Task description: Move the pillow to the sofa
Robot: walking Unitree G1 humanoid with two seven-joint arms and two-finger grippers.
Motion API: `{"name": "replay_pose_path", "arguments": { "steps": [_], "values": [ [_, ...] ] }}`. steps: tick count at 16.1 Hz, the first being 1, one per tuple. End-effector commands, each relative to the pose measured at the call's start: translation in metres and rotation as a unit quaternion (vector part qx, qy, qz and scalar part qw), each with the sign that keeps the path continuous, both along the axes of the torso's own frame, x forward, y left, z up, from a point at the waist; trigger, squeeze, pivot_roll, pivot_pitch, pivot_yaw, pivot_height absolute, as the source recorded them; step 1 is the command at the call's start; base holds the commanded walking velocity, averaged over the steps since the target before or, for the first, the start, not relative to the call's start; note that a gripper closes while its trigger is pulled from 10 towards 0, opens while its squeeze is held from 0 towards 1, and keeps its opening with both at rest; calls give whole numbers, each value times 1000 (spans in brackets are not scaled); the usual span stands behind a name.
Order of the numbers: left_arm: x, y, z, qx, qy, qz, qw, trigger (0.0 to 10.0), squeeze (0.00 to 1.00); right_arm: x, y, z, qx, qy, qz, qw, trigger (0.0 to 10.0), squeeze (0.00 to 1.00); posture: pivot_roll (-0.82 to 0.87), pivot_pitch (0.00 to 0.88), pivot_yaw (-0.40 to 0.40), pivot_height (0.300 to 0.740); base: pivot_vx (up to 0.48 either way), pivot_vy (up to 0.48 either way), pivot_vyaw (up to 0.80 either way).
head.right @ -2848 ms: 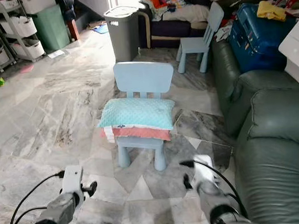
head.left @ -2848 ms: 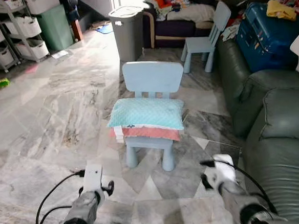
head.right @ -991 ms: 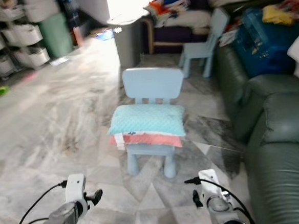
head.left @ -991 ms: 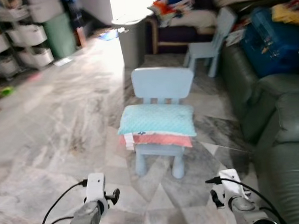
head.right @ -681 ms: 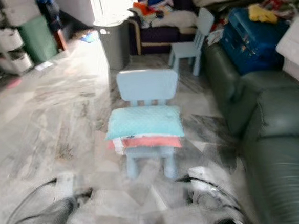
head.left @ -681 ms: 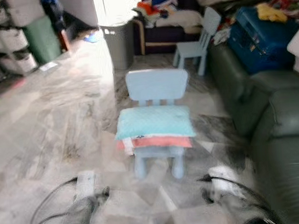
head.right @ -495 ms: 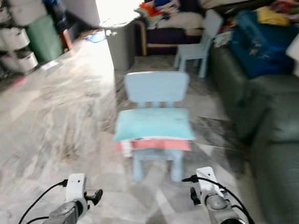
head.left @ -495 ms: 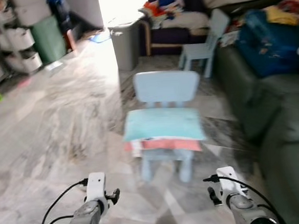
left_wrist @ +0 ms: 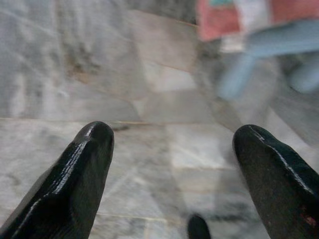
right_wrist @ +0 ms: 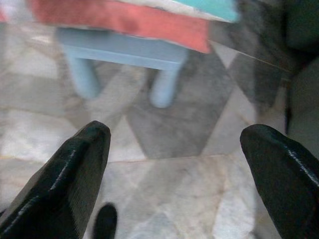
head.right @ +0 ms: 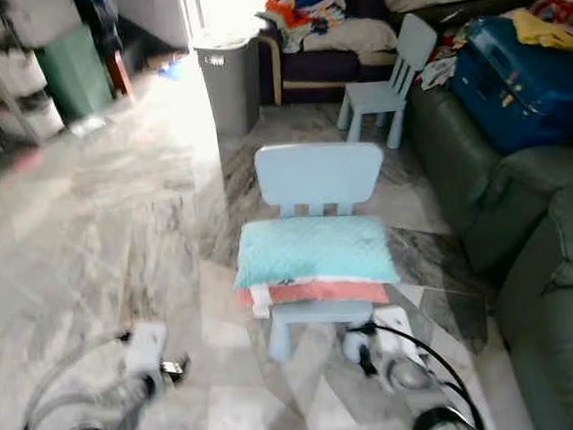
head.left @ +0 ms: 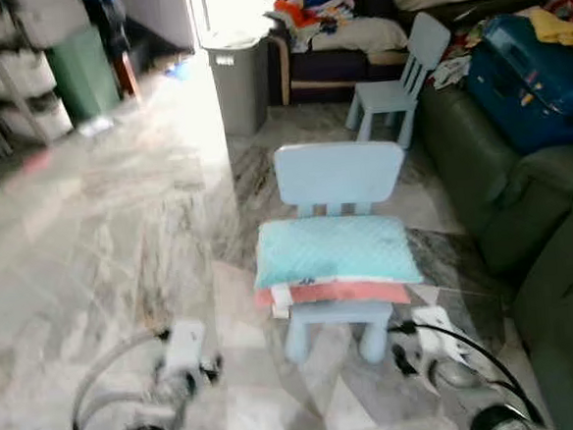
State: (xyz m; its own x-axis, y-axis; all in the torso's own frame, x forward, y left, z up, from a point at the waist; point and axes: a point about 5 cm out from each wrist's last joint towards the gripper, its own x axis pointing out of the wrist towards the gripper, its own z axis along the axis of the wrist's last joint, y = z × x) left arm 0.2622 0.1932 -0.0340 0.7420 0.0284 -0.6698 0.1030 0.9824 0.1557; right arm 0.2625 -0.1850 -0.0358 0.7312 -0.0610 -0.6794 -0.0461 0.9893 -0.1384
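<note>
Turquoise dimpled pillow [head.left: 335, 253] on the pale blue plastic chair [head.left: 338, 177] now sits nearer us, so with left gripper [left_wrist: 169, 174] and right gripper [right_wrist: 174, 174] spread, we can reach soon.

A grey bin [head.left: 239, 79] stands by the bright doorway, a small blue chair [head.left: 396, 76] (empty) near a blue suitcase [head.left: 538, 79].
</note>
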Motion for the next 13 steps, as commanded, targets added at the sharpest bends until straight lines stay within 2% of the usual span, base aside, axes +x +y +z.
{"name": "replay_pose_path", "arguments": {
  "steps": [1,3,4,5,8,10,13],
  "values": [
    [6,-3,5,-19,-27,12,999,10000,0,1,-4,1,-18,-6,-5,1000,10000,0,-38,0,-1,740,0,0,0],
    [10,-7,9,-60,-38,22,997,10000,0,-1,-5,0,-19,5,-7,1000,10000,0,-37,0,-1,740,0,0,0],
    [13,-3,11,-20,-41,38,998,10000,0,-3,-5,-2,-20,9,-1,1000,10000,0,-37,0,-1,740,0,0,0],
    [10,-4,7,-40,-13,44,998,10000,0,-4,-5,-2,-27,12,7,1000,10000,0,-35,0,-4,740,0,0,0],
    [6,-17,3,-101,-8,28,995,10000,0,-8,-3,-6,-34,19,22,999,10000,0,-41,0,-2,740,0,0,0],
    [5,-17,2,-104,-8,37,994,10000,0,-9,-4,-6,-39,22,28,999,10000,0,-45,0,-1,740,0,0,0],
    [4,-15,1,-112,-6,38,993,10000,0,-12,-5,-8,-49,26,39,998,10000,0,-45,0,-3,740,331,0,0]
  ]
}}
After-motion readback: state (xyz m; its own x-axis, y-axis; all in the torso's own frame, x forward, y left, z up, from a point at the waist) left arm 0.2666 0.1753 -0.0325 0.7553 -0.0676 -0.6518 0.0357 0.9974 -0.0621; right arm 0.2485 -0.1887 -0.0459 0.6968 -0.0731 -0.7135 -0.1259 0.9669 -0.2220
